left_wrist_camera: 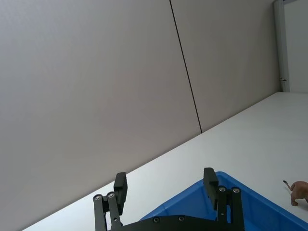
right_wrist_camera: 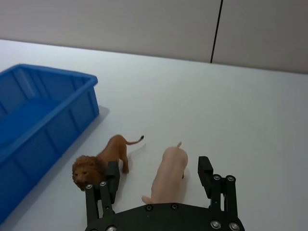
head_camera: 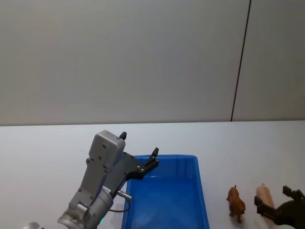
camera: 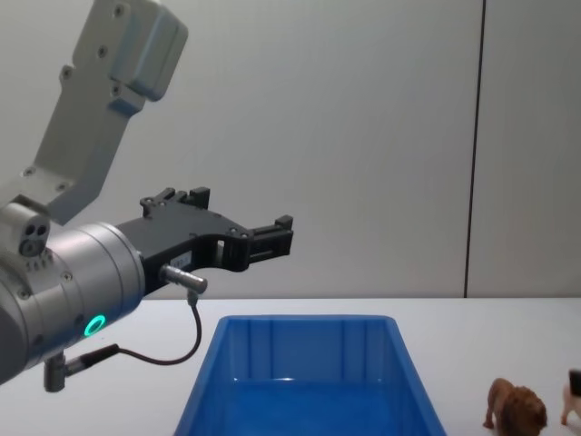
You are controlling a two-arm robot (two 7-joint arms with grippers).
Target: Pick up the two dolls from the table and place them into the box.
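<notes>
Grey wall (head_camera: 119,57) with one dark vertical seam (head_camera: 240,62). A white table (head_camera: 47,143) runs up to the wall.

The box (head_camera: 176,157) is blue and sits mid-table with its long axis running from the robot toward the wall. Its near end is cut off by the lower edge of the head view.

Both dolls are on the table to the right of the box, clear of its wall.
- The reddish-brown doll (head_camera: 236,204) is the closer one to the box. Its long axis runs near to far, with the maned head toward the robot and the thin tail toward the wall.
- The pale pink doll (head_camera: 265,194) is just to its right and roughly parallel, with its small tail toward the wall.
- The pink doll's head end is hidden under the gripper body in the right wrist view.
- In the chest view the pink doll is clipped by the right edge.
- I cannot make out how the pink doll's legs meet the table.

The right gripper (right_wrist_camera: 159,166) is low over the table and spread wide, with one finger on each side of the pink doll. It grips nothing. One finger (right_wrist_camera: 112,169) sits between the two dolls and overlaps the brown one's flank; I cannot tell whether it touches. The other finger stands clear of the pink doll.

The left gripper (head_camera: 139,144) is raised above the box's left rim and points toward the wall. Its fingers are wide apart and empty.
</notes>
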